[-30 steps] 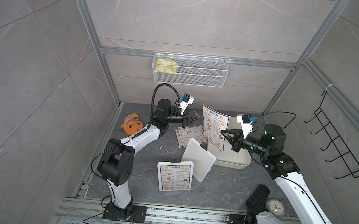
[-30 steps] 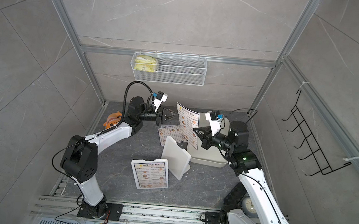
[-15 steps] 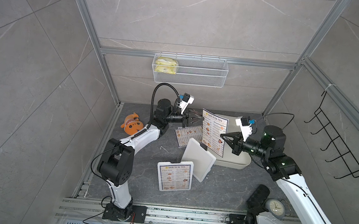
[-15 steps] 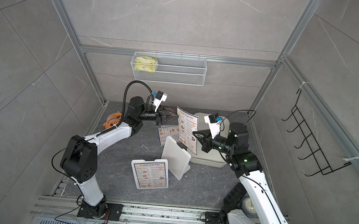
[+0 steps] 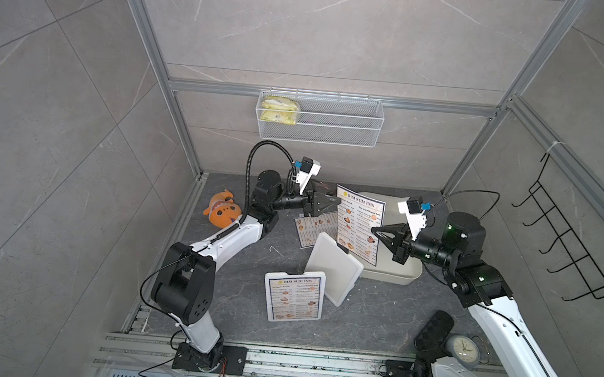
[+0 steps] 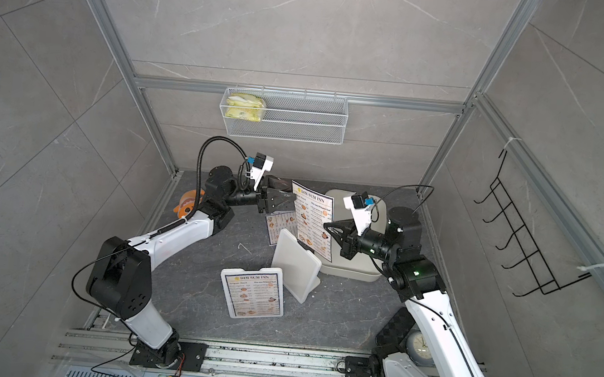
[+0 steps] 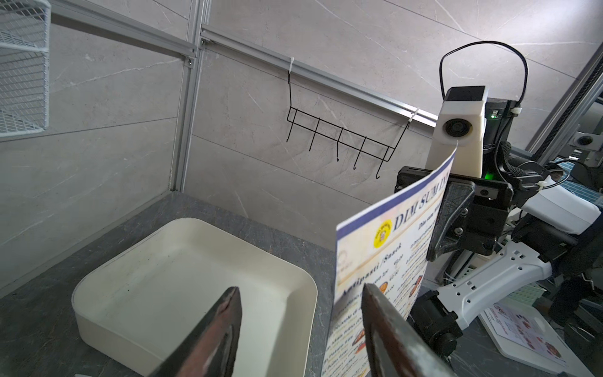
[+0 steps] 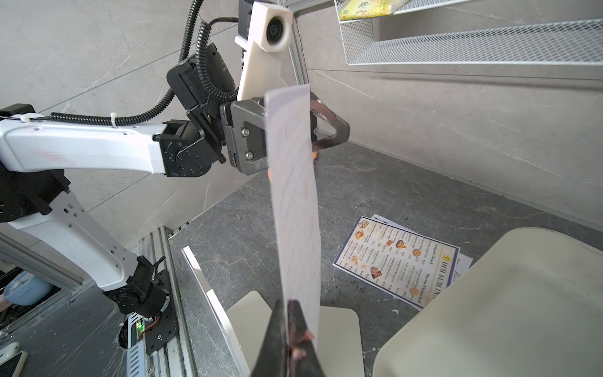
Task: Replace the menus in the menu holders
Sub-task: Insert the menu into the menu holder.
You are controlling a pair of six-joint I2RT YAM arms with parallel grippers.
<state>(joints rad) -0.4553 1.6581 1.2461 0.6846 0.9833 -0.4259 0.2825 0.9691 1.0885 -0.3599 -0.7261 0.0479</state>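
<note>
A "DIM SUM INN" menu [image 5: 358, 226] [image 6: 312, 222] stands upright in the air, its right edge pinched by my shut right gripper [image 5: 373, 230] [image 8: 287, 303]. Its plain back [image 8: 293, 196] faces the right wrist camera. My left gripper [image 5: 331, 197] [image 7: 298, 289] stands open at the sheet's upper left edge; the sheet [image 7: 385, 261] lies beside one finger, not pinched. One menu holder [image 5: 293, 295] stands with a menu in it. A second menu holder [image 5: 333, 266] leans with its white back showing. More loose menus [image 5: 314, 227] [image 8: 398, 258] lie on the floor.
A cream tray [image 5: 393, 275] [image 7: 98, 271] sits under and behind the held sheet. An orange plush toy [image 5: 222, 212] lies at the left wall. A wire basket [image 5: 319, 123] hangs on the back wall, a black hook rack [image 5: 564, 242] on the right. A clock [image 5: 463, 349] lies front right.
My left gripper has opened and let go of the held menu. The right gripper keeps its grip, and the sheet has sunk slightly.
</note>
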